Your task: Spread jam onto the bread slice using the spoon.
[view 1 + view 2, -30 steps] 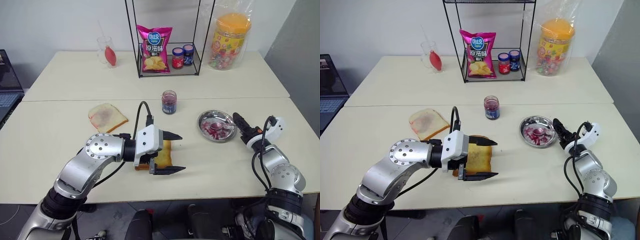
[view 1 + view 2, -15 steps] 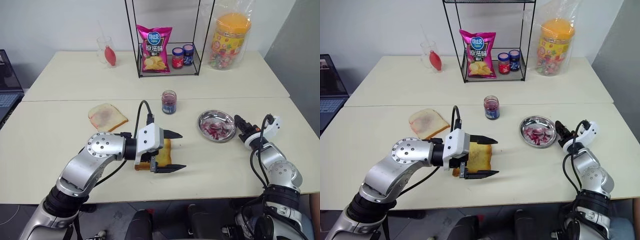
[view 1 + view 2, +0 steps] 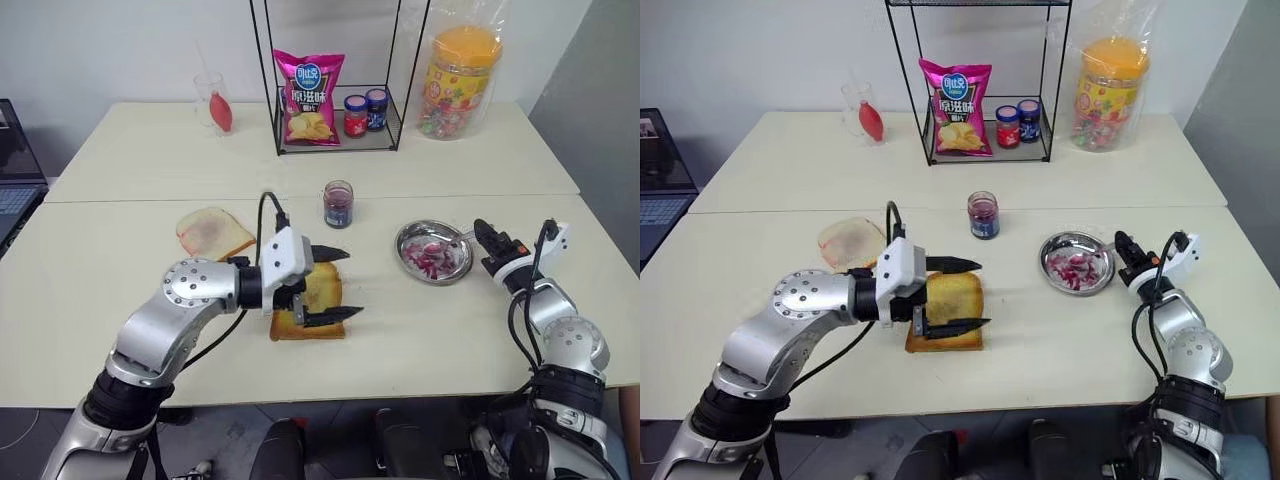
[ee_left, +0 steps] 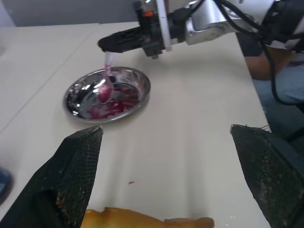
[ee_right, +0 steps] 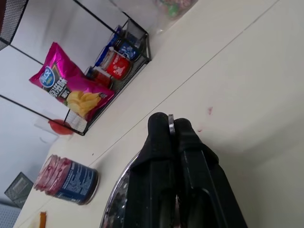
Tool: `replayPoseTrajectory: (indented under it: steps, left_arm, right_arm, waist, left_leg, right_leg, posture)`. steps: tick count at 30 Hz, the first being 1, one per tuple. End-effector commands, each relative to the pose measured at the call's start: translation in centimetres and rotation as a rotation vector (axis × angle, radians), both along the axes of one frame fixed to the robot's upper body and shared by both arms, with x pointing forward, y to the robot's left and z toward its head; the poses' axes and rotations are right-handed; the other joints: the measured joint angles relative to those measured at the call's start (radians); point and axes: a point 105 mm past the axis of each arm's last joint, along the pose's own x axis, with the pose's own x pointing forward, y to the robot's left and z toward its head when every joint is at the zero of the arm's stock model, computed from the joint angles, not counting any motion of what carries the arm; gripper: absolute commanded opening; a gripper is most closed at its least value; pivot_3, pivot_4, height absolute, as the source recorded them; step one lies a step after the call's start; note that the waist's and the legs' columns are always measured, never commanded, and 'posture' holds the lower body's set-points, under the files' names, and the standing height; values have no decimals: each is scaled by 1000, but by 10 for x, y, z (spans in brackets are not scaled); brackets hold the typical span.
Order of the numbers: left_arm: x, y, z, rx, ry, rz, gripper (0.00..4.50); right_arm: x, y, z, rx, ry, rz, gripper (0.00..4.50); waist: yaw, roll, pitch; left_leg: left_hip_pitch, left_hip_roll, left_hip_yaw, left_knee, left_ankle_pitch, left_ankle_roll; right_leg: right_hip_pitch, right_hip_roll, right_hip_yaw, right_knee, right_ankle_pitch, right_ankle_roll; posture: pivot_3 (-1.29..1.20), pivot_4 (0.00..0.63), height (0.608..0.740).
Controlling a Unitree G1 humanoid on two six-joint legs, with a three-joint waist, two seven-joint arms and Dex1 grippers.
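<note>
Black right hand pinches spoon handle.

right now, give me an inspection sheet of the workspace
surface: two pale tables, butted together
job's things: bread slice by left gripper; spoon over metal dish, bowl smeared with jam; jam jar standing
clutter: smeared white slice; wire rack with chips bag, two small jars
grippers: left gripper open over the bread; right gripper shut on spoon
cables: black, on both wrists
surroundings: candy jar, glass, laptop

Two cream tables pushed together, plain white wall, black wire shelf
</note>
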Motion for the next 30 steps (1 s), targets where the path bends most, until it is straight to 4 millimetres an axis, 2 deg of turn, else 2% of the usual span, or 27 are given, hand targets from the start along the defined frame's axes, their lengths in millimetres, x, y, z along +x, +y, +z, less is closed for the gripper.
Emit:
replayPoseTrajectory:
  steps: [1, 3, 6, 9, 15, 20, 25, 30]
  left_arm:
    - [1, 8, 10, -31, -21, 41, 4500]
    - [4, 12, 12, -44, -19, 71, 4500]
    - [14, 27, 17, -77, -32, 180, 4500]
    - [34, 57, 18, -87, -54, 378, 4500]
    - [44, 80, 16, -95, -44, 497, 4500]
    - [47, 88, 17, -104, -53, 542, 4500]
    - [51, 89, 21, -140, -76, 585, 4500]
    - [51, 86, 23, -187, -54, 599, 4500]
  right_arm:
    - [-9, 2, 30, -49, -102, 36, 26]
    - [-12, 4, 39, -66, -126, 52, 26]
    - [-20, 13, 65, -113, -198, 100, 26]
    - [-23, 44, 108, -197, -312, 191, 26]
    - [-4, 98, 150, -312, -408, 299, 26]
    - [20, 129, 164, -377, -423, 323, 26]
    - [44, 154, 162, -465, -426, 344, 26]
    - [57, 180, 154, -558, -456, 405, 26]
  waist:
    - [0, 0, 0]
    - [0, 0, 0]
    - [0, 0, 0]
    - [-3, 1, 1]
    - [-16, 0, 0]
    - [-12, 0, 0]
    - [-3, 0, 0]
    - [-1, 0, 0]
  left_leg:
    - [0, 0, 0, 0, 0, 0]
    - [0, 0, 0, 0, 0, 0]
    - [0, 0, 0, 0, 0, 0]
    - [0, 0, 0, 0, 0, 0]
    - [1, 1, 0, 0, 0, 0]
    - [-2, 1, 0, 0, 0, 0]
    - [-3, 1, 1, 0, 0, 0]
    - [-3, 1, 1, 0, 0, 0]
  right_leg:
    - [0, 0, 0, 0, 0, 0]
    - [0, 0, 0, 0, 0, 0]
    - [0, 0, 0, 0, 0, 0]
    - [-1, 0, 0, 0, 0, 0]
    - [-1, 1, 0, 1, 1, 1]
    - [-3, 1, 1, 0, 1, 1]
    - [-4, 1, 1, 0, 1, 1]
    - [-4, 1, 1, 0, 1, 1]
  posture:
    - [0, 150, 740]
    - [0, 150, 740]
    - [0, 150, 740]
    - [0, 150, 740]
    - [0, 150, 740]
    - [0, 150, 740]
    - [0, 150, 740]
    - [0, 150, 740]
